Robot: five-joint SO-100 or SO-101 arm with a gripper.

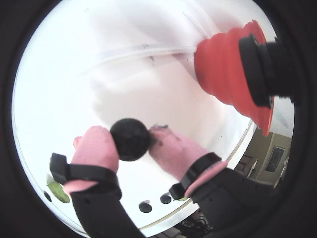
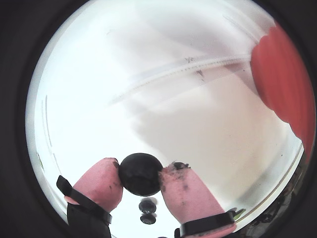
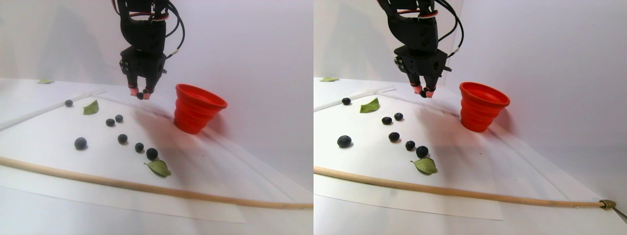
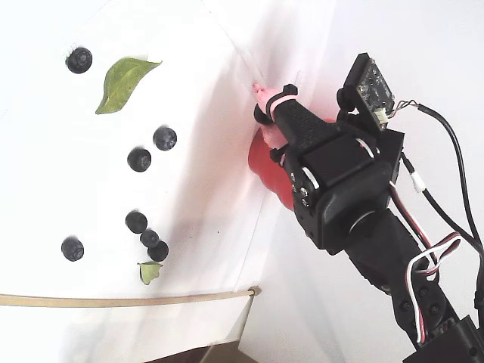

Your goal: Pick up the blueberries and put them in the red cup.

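One berry [image 1: 130, 139] sits pinched between the pink-tipped fingers [image 1: 94, 148] of the tool [image 2: 140, 174], clear of the white table [image 3: 205, 161] and carried in the air, so the step in hand looks like the transfer toward the red cup [image 3: 198, 108]. In both wrist views the dark round berry is squeezed from either side by the two pads, touching both, and one pad shows dark smears. In the stereo pair view the tool [image 3: 140, 94] hangs to the left of the cup, near it but not yet over the rim, with the berry roughly level with the cup's mouth. In a wrist view the cup [image 1: 230, 74] stands ahead and to the right of the held berry, its ridged side facing the camera and its opening hidden from here. My judgement is that the next move calls for a sideways travel until the berry is above the opening, perhaps with a little more height to clear the thick rim, and only then a parting of the fingers. Seven more blueberries [image 3: 122, 138] lie on the table, well apart from the tool, among green leaves [image 3: 91, 107], with a wooden stick [image 3: 98, 179] lying across the near edge.
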